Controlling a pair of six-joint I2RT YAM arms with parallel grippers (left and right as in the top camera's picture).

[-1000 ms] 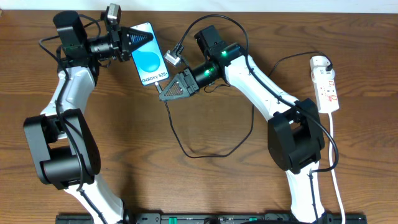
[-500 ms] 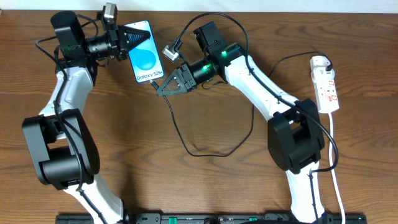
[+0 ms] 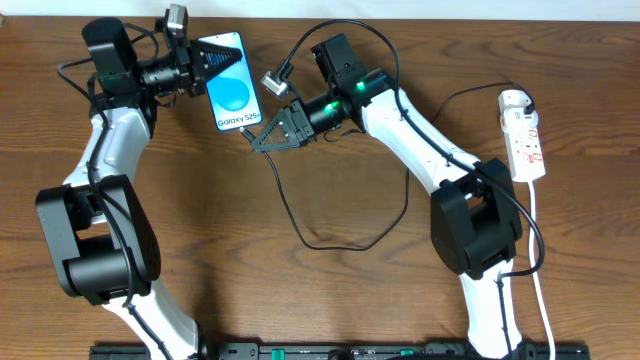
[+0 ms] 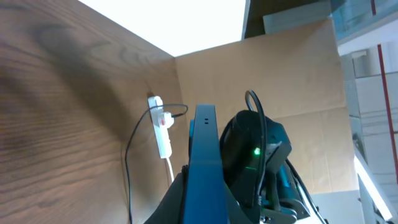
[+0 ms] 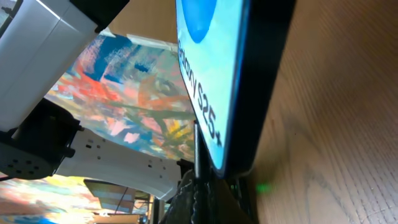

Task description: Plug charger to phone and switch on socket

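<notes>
the left end effector (image 3: 222, 62) is clenched on the top end of the phone (image 3: 236, 95), held at the back left of the tabletop (image 3: 300, 310) with its blue screen facing up. the left wrist view shows the phone edge-on between the fingers. at the phone's lower edge, the right end effector (image 3: 262, 140) grips the plug end of the charger (image 3: 322, 247). in the right wrist view the thin tip meets that edge, but i cannot tell whether it is seated. the black cable loops down across the wood and up toward the right arm. far right, well apart, lies the socket (image 3: 525, 135), its white cord (image 3: 541, 280) trailing toward the front.
</notes>
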